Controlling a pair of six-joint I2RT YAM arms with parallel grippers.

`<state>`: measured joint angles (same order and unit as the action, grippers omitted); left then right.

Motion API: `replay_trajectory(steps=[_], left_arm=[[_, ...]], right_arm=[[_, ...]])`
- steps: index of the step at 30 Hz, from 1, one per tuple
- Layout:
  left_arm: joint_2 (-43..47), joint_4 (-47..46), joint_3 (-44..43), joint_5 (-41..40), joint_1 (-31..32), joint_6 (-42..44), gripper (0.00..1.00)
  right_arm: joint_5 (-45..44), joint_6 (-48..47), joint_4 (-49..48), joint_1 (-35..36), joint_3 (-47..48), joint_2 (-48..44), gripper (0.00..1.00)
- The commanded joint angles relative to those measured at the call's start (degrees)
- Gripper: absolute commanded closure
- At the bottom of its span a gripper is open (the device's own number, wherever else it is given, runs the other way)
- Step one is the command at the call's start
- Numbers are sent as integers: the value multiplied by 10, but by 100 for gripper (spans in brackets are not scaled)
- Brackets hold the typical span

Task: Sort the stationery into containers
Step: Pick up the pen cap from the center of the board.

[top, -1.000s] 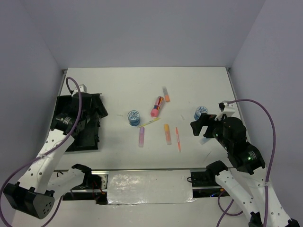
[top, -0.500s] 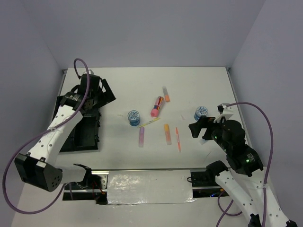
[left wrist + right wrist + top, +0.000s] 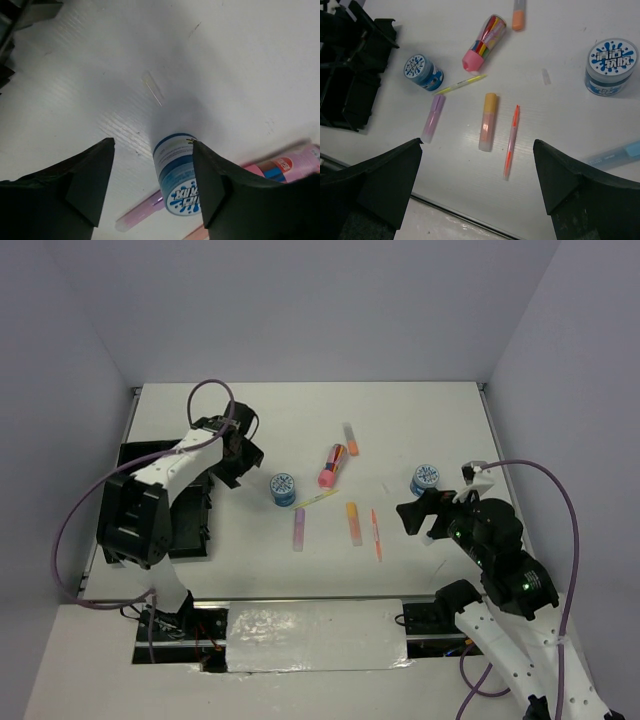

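Hardly begun, I'd say: the highlighter (image 3: 332, 464), sticks, pens and both tubs lie mid-desk to 3 o'clock, well apart from the organiser tray (image 3: 190, 525) at 9. The left end effector (image 3: 151, 145) gapes near the central tub (image 3: 283, 487), not touching it. The right end effector (image 3: 477, 145) is wide and empty.

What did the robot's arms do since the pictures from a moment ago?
The left arm swung off the black plastic organiser tray towards the middle of the white table. Its left fingers now hang open and empty by the round blue-white patterned tub. The right arm barely shifted, right fingers open. Nothing was grabbed or dropped. The stationery stayed put.
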<state>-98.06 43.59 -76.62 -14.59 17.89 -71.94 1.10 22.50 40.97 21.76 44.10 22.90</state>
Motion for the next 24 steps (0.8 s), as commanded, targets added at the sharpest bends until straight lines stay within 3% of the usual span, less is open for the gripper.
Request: replay_trajectory(steps=[1, 8, 24], left_arm=[[-33, 10, -38, -25, 6, -29, 26], [-123, 33, -74, -30, 4, -26, 37], [-168, 6, -59, -23, -9, -21, 46]], right_arm=[[15, -4, -41, 2, -16, -7, 0], [30, -4, -59, 2, -34, -12, 0], [39, -2, -79, 2, -52, -23, 0]])
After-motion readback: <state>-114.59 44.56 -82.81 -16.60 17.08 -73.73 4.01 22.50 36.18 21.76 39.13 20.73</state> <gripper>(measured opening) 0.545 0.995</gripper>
